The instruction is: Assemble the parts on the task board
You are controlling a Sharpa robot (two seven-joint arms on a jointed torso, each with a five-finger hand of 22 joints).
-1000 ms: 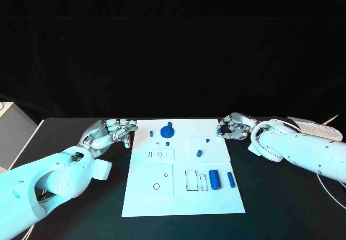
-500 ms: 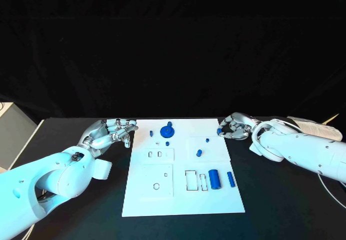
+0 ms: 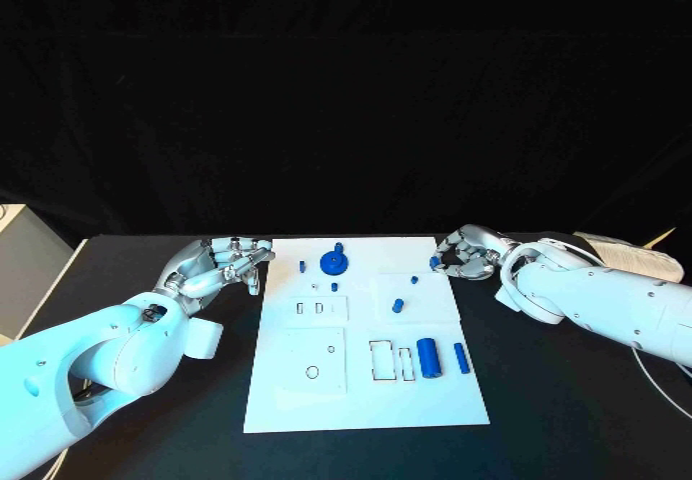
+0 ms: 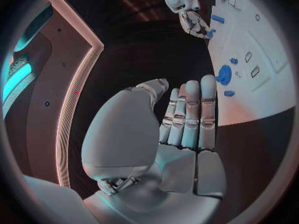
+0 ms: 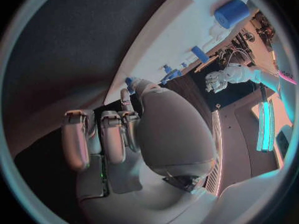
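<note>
Right silver hand (image 3: 464,255) hovers at the far right corner of the flat white task board (image 3: 368,400), pinching a small blue part (image 3: 436,263), while the left silver hand (image 3: 224,264), fingers straight and together and holding nothing, rests beside the board's far left edge.

Small blue part (image 3: 436,263) at the right robot hand (image 3: 464,254), mostly hidden by its fingers.

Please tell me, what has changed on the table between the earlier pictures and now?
Almost nothing. The right hand stays at the far right corner of the task board, pinching a small blue part; it shifted only a touch. The left hand stays beside the board's left edge, holding nothing. The parts on the board have not moved.
</note>
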